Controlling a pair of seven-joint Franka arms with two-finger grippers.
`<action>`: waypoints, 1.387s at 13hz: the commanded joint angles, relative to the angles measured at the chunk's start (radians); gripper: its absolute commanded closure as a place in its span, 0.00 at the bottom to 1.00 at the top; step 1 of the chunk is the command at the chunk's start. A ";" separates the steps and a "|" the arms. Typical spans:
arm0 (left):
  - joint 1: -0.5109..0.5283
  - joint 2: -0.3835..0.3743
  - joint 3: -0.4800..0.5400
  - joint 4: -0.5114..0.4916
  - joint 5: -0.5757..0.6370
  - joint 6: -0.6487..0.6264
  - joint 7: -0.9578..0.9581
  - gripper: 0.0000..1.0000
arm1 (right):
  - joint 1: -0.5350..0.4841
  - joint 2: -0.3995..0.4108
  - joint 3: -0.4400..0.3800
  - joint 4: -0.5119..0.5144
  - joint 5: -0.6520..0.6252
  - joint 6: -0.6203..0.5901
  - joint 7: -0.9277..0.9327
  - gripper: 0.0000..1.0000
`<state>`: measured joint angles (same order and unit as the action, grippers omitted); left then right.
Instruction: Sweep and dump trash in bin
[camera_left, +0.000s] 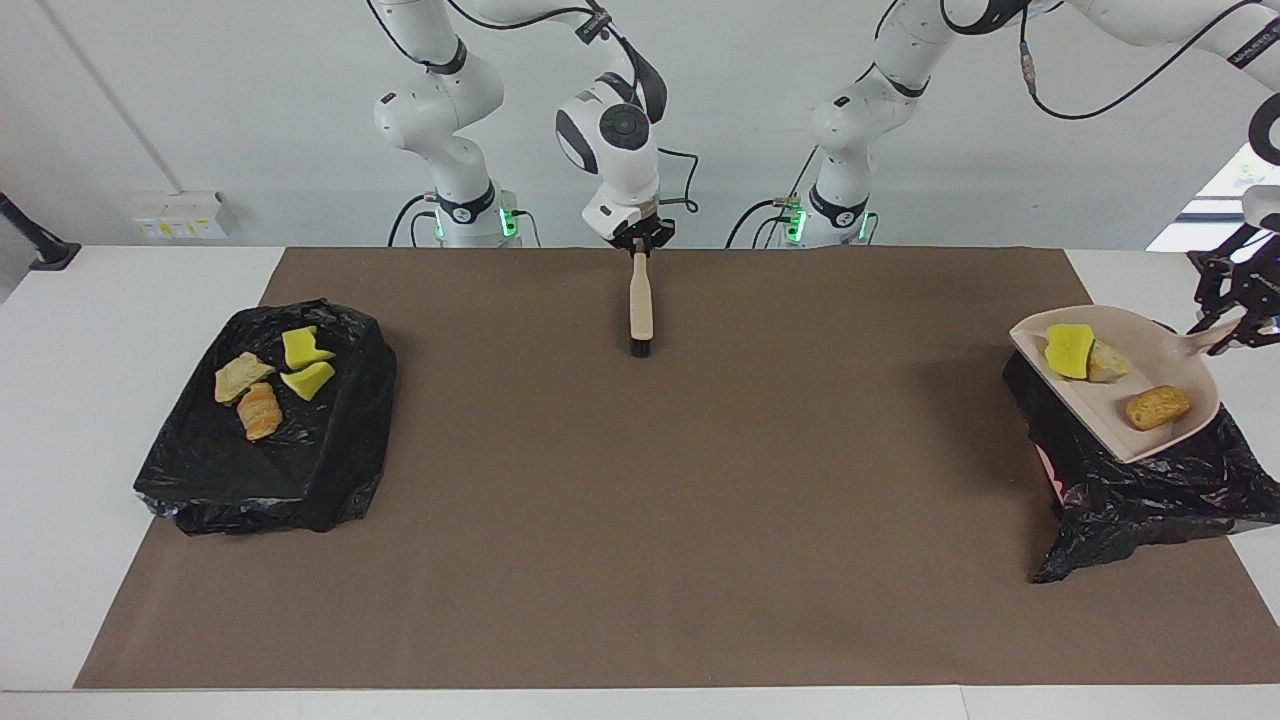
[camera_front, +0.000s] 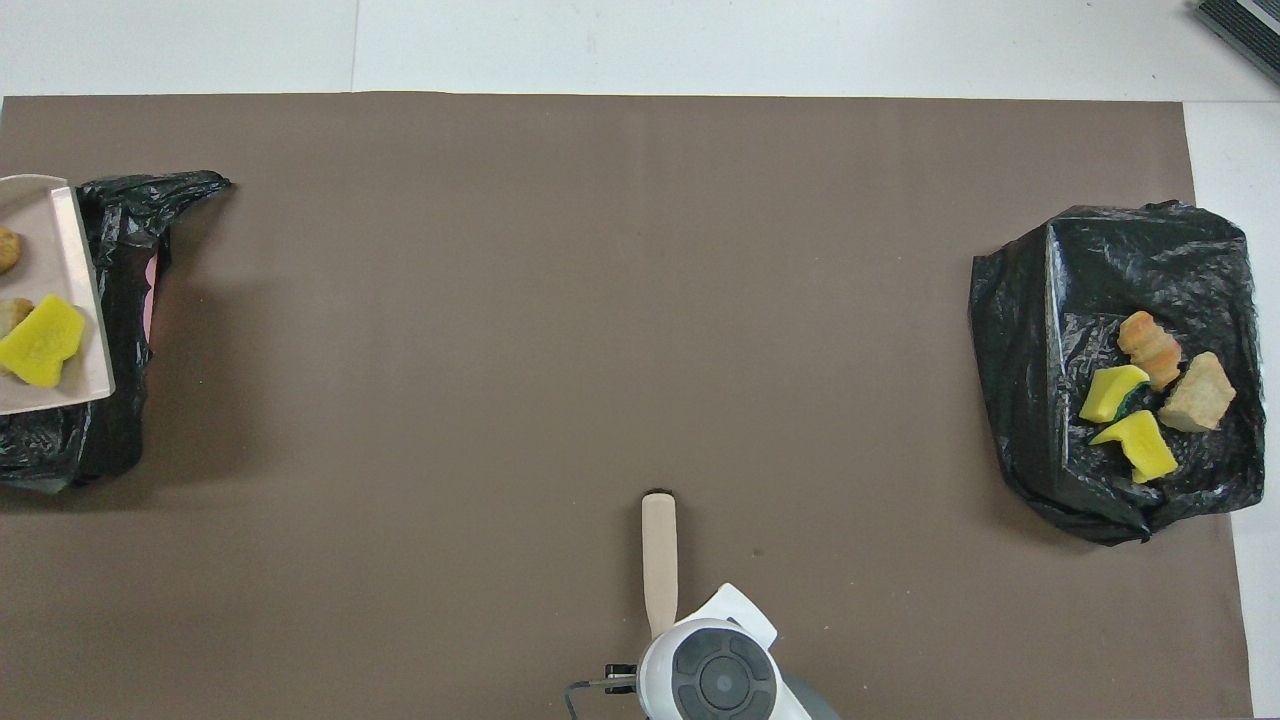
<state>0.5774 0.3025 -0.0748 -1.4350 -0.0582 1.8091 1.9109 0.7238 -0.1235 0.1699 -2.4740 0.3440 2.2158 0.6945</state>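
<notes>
My left gripper (camera_left: 1228, 322) clamps the smooth beige dustpan (camera_left: 1120, 400), its handle pinched, over the crinkled black-lined bin (camera_left: 1150, 490) at the table's left-arm end; three lumpy trash pieces (camera_left: 1100, 365) sit inside. My right gripper (camera_left: 639, 243), at the edge nearest me, grips the brush (camera_left: 640, 305).

A dustpan (camera_front: 60, 300) carrying a yellow sponge chunk (camera_front: 40, 345) hangs over the black-lined bin (camera_front: 115, 330) at the surface's left-arm edge.
</notes>
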 joint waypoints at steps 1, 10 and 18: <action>0.021 0.079 -0.008 0.139 0.104 -0.021 0.045 1.00 | 0.003 -0.022 -0.003 -0.013 0.018 0.013 -0.038 0.00; -0.093 0.078 -0.005 0.111 0.670 0.093 -0.015 1.00 | -0.233 -0.022 -0.015 0.259 -0.184 -0.120 -0.038 0.00; -0.145 0.067 -0.005 0.113 0.976 0.079 -0.115 1.00 | -0.526 -0.033 -0.015 0.542 -0.260 -0.431 -0.171 0.00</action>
<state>0.4461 0.3783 -0.0913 -1.3286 0.8856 1.8940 1.8093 0.2533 -0.1513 0.1422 -1.9984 0.1075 1.8652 0.5651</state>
